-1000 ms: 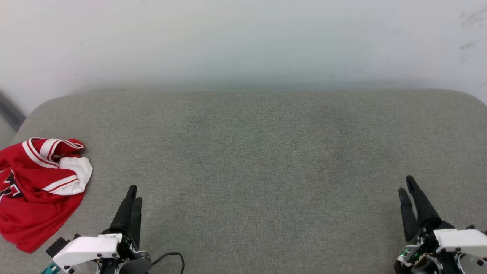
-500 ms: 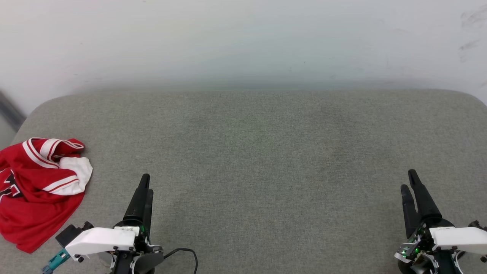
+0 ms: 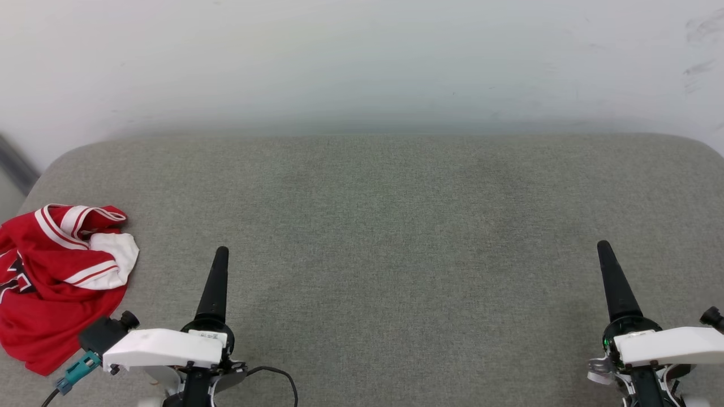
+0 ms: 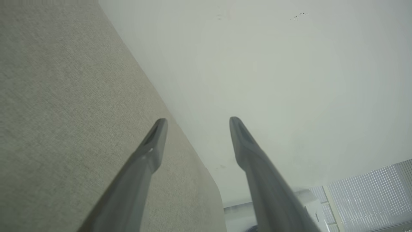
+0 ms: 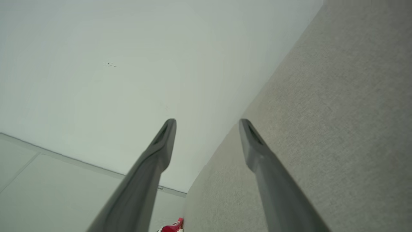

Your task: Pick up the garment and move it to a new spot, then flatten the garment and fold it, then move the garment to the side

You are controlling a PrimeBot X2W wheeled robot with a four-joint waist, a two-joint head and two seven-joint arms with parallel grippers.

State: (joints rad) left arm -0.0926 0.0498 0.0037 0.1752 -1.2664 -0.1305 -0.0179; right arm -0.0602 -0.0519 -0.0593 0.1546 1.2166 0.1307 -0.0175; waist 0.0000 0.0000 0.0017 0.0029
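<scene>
Locate garment (image 3: 56, 282) at 9 o'clock on cushion (image 3: 362, 215), crumpled in a heap at the left edge and partly cut off by the frame. Read left gripper (image 4: 197, 121) as parted and empty, at 7 o'clock, near the heap but not touching. Read right gripper (image 5: 206, 121) likewise as parted and empty, at 5 o'clock, well apart from the garment. Expect a single-layer pinch if closing on a loose fold: likely to lift one sleeve only and drag the rest. Expect a slide off the 9 o'clock edge if pushing sideways rather than descending from above. Avoid snagging fabric on connector (image 3: 79, 373) and cable (image 3: 277, 376) at the left wrist, just beside the hem. Avoid digging fingertips into the soft cushion. Note wall (image 3: 362, 56) at 12 o'clock, well apart from both grippers. Find no obstacle between left gripper and heap.
</scene>
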